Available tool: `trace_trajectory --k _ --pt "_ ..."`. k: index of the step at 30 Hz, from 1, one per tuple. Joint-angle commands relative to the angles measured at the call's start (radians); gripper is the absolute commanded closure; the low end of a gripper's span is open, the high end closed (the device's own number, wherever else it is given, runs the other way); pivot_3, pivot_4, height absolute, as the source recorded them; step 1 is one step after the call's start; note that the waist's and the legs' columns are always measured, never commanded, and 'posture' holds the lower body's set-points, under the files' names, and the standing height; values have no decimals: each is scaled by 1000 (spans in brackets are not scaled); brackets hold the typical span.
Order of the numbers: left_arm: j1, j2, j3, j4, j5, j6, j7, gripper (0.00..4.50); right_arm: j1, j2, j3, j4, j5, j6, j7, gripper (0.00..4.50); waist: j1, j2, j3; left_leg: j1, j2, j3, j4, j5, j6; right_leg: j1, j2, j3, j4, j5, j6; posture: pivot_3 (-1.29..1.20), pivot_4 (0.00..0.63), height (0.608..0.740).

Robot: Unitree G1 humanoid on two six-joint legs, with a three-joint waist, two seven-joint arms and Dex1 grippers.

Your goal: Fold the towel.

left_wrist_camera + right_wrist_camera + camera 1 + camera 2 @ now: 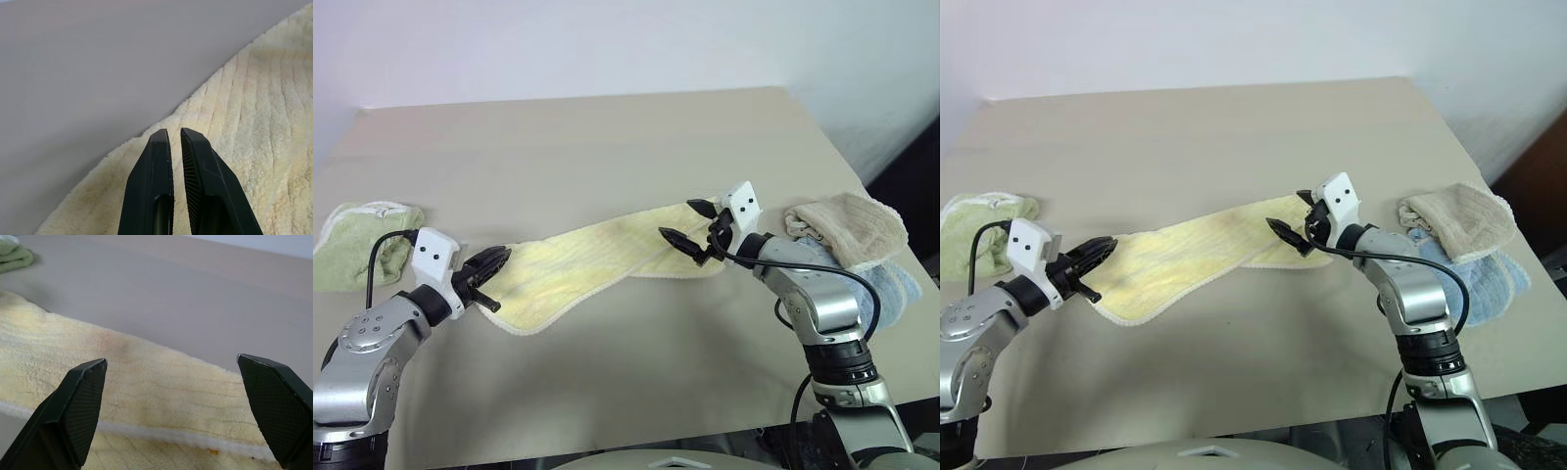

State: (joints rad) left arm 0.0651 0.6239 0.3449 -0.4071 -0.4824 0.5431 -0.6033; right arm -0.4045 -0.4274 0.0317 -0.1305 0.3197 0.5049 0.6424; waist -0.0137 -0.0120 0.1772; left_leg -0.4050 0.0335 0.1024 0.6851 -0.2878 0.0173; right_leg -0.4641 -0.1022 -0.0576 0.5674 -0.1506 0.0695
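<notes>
The pale yellow towel (597,257) lies in a long band across the table, running from near left to far right. In the right wrist view one whitish-trimmed edge (161,434) lies over another layer of it. My left gripper (505,255) is shut at the towel's left end, and its fingertips (161,139) are over the terry edge with nothing between them. My right gripper (677,221) stands wide open over the towel's right end. Its fingers (83,401) straddle the band without touching it.
A crumpled light green towel (360,240) lies at the table's left edge. A beige towel (852,225) sits on a light blue one (893,292) at the right edge, close behind my right arm. The tan table (607,147) stretches bare toward the wall.
</notes>
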Motion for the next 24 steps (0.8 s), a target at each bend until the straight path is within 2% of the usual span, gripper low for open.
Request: trace_trajectory --k 1,24 --pt "-35 18 -8 -28 -8 6 -1 4074 6 4 -14 -29 7 -13 -6 18 1 0 0 0 0 0 0 0 0 0 0 0 0 0 0 0 150 728" --pt "-133 61 -29 38 16 -2 -42 4074 -42 8 -34 75 -7 -106 -17 18 -1 0 0 -1 -1 0 0 0 0 -1 0 0 0 0 0 0 150 728"
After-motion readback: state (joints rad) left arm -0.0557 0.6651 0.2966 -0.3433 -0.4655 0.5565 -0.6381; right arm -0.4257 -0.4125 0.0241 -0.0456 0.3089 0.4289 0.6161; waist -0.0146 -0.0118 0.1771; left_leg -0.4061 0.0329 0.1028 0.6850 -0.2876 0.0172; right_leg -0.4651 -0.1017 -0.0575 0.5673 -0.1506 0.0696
